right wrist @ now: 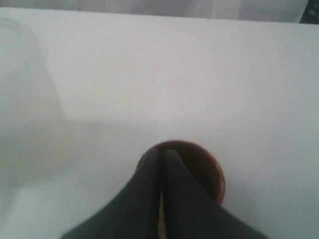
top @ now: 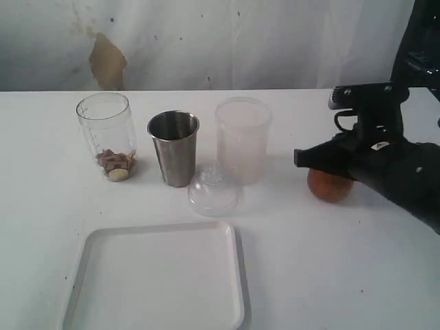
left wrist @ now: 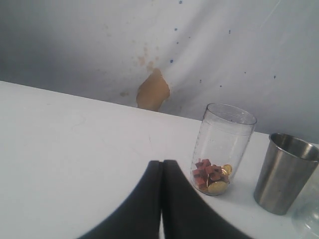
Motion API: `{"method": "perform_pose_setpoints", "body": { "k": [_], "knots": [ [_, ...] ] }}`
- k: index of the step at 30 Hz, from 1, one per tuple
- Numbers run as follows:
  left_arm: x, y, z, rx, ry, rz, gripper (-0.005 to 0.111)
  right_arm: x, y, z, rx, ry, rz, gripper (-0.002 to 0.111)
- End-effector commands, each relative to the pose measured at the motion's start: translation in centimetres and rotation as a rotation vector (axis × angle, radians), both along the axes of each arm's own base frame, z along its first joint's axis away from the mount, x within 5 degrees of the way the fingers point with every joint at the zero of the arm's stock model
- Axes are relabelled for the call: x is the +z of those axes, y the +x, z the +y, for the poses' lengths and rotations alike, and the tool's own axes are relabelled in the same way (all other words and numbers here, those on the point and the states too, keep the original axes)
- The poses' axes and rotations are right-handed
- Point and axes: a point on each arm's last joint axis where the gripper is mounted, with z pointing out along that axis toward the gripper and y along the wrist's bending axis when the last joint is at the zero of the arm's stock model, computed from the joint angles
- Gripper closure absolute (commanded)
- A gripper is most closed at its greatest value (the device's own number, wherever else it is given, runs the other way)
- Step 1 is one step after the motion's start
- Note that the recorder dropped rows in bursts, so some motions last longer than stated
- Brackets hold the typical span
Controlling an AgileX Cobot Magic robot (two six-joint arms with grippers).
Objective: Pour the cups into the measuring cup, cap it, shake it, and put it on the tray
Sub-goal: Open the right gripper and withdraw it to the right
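Note:
The clear measuring cup (top: 106, 137) (left wrist: 222, 149) stands at the back left with reddish-brown bits and gold coins in its bottom. Beside it is the steel tumbler (top: 174, 148) (left wrist: 284, 172), upright. On the right the small wooden cup (top: 330, 187) (right wrist: 207, 169) sits on the table. My right gripper (top: 317, 163) (right wrist: 163, 152) is well above the table, shut on nothing, with a thin strip of wood showing between the fingers. The white tray (top: 158, 282) lies at the front. My left gripper (left wrist: 162, 163) is shut on nothing, away from the measuring cup, and is out of the exterior view.
A frosted wider container (top: 243, 141) (right wrist: 25, 99) stands right of the steel tumbler. A clear domed lid (top: 213, 192) (left wrist: 306, 221) lies in front of it. A white cloth with a brown stain (top: 108, 62) hangs behind the table.

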Motion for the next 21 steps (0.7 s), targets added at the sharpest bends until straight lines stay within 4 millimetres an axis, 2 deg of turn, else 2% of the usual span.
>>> {"method": "perform_pose_setpoints", "body": {
  "k": [1, 5, 11, 16, 21],
  "knots": [
    [0.2, 0.0, 0.0, -0.001, 0.002, -0.016, 0.107, -1.1, -2.2, -0.5, 0.031, -0.017, 0.077, 0.108],
    [0.2, 0.0, 0.0, -0.001, 0.002, -0.016, 0.107, -2.2, -4.6, -1.0, 0.100, -0.077, 0.142, 0.108],
    [0.2, 0.0, 0.0, -0.001, 0.002, -0.016, 0.107, -3.2, -8.3, -0.9, 0.209, -0.030, 0.277, 0.108],
    [0.2, 0.0, 0.0, -0.001, 0.002, -0.016, 0.107, -2.6, -10.6, -1.9, 0.182, -0.037, 0.206, 0.108],
    [0.2, 0.0, 0.0, -0.001, 0.002, -0.016, 0.107, -1.5, -13.5, -3.5, 0.102, 0.006, 0.045, 0.108]
  ]
}}
